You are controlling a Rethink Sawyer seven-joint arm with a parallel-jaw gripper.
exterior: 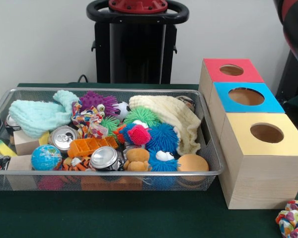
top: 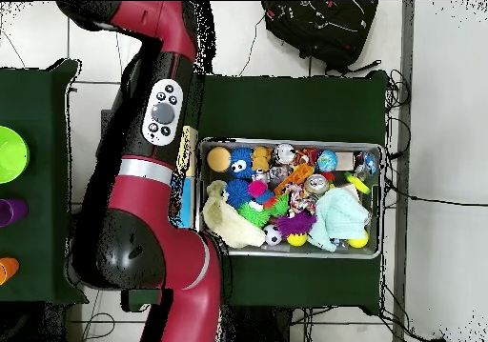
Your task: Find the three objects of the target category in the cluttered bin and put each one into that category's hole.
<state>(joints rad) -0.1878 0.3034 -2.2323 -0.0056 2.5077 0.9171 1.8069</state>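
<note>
One red arm folds over the boxes beside the bin; its end effector's state cannot be told.

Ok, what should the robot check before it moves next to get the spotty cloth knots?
1. Hole in the yellow-topped box is clear: ok.
2. A spotted cloth knot shows in the bin, beside the purple spiky ball: ok.
3. Second knot is put away: not ok, it lies on the table outside the bin.
4. Third knot found: cannot tell.
5. Pincer ready: cannot tell, neither view shows it.
</note>
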